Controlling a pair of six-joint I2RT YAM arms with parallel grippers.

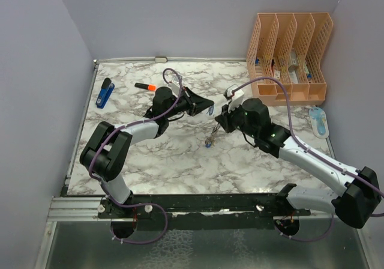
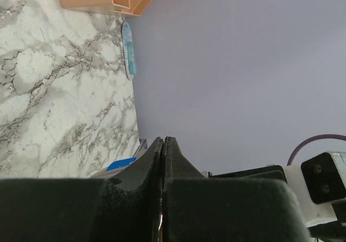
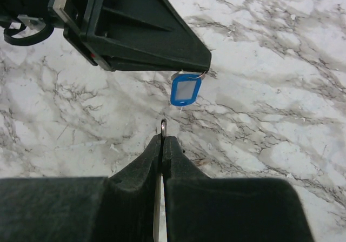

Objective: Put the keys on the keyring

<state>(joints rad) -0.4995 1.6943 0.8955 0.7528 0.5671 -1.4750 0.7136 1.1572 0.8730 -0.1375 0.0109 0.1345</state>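
Observation:
My left gripper (image 1: 209,108) reaches to the table's middle and is shut on a key tag. The key's blue tag (image 3: 185,89) with its pale window hangs from the left gripper's tip in the right wrist view. In the left wrist view the left gripper (image 2: 163,142) has its jaws pressed together. My right gripper (image 1: 219,120) is shut on the thin silver keyring (image 3: 163,127), whose edge sticks out just past the right gripper's tip (image 3: 163,140), a short way below the tag. A small cluster of keys (image 1: 209,142) shows under the right gripper; I cannot tell whether it hangs or lies.
A blue stapler (image 1: 105,93) and an orange marker (image 1: 145,86) lie at the back left. A peach file organizer (image 1: 291,59) stands at the back right, with a pale blue object (image 1: 319,120) in front of it. Grey walls enclose the table.

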